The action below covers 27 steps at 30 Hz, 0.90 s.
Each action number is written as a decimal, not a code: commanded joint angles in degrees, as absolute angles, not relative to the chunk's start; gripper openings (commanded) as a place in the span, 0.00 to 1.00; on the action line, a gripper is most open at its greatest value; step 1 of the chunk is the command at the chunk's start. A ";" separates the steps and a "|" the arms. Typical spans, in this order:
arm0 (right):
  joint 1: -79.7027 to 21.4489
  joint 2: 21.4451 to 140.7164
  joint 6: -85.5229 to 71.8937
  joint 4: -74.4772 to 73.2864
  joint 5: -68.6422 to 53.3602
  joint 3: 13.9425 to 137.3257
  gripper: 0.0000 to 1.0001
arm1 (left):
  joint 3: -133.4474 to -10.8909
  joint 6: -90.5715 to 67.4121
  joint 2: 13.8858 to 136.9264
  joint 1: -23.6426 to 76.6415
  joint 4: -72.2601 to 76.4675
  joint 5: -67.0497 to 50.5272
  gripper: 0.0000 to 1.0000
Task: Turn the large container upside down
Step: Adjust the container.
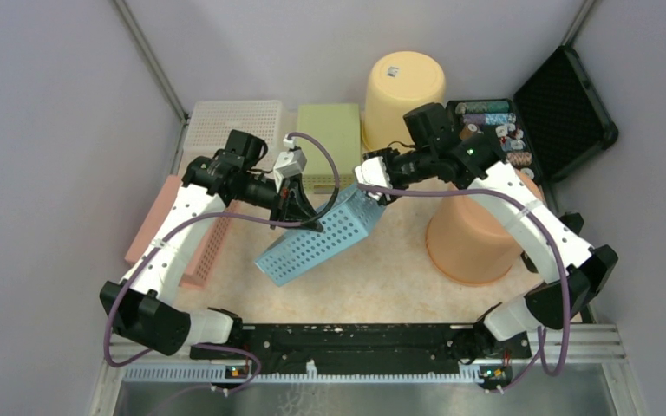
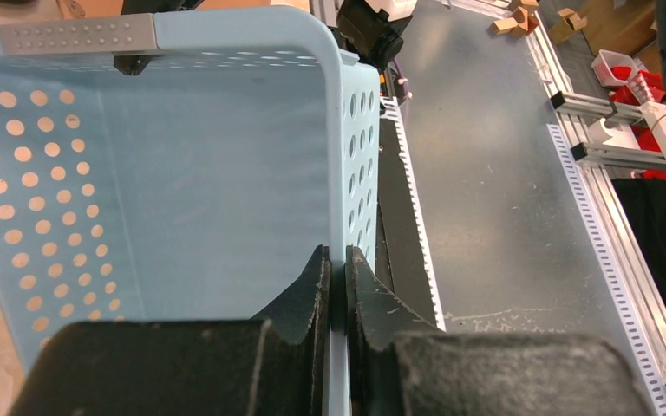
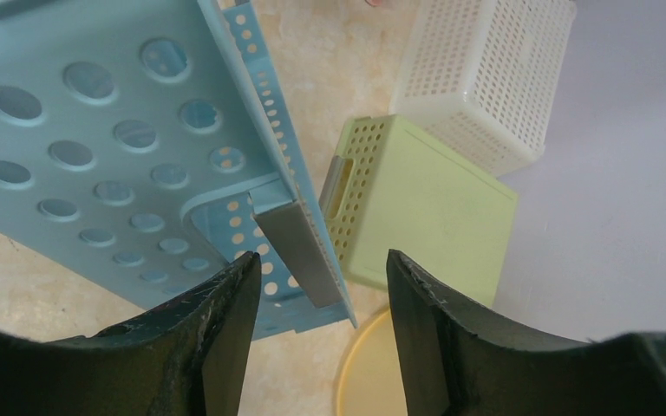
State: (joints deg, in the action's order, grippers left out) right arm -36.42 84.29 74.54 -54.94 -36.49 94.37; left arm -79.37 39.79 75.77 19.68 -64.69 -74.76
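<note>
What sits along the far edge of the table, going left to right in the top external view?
white perforated basket → green basket → upturned yellow bucket → open black case of poker chips

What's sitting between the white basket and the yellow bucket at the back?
A pale green bin. In the top view it sits in the back row, with the white basket on one side and the yellow bucket on the other.
</note>
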 commanded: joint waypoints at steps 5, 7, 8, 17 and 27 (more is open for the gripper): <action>-35.74 85.34 73.76 -53.93 -44.34 93.54 0.38 | -79.29 40.00 74.03 19.87 -62.20 -77.80 0.00; -35.69 84.98 73.62 -53.60 -44.64 92.46 0.32 | -79.07 39.83 73.86 19.85 -61.91 -77.71 0.00; -35.71 84.74 73.52 -53.34 -44.88 91.78 0.28 | -79.07 39.74 73.76 19.86 -61.80 -77.70 0.00; -35.63 81.76 70.90 -51.47 -45.74 87.18 0.11 | -78.49 36.61 72.29 19.86 -57.99 -75.67 0.29; -34.69 75.76 60.54 -44.92 -42.18 80.78 0.00 | -81.83 33.05 69.11 19.63 -54.41 -66.20 0.99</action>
State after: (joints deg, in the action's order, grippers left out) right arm -36.03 80.44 67.24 -50.35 -41.74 82.65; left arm -78.65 35.20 71.48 19.68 -58.54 -71.37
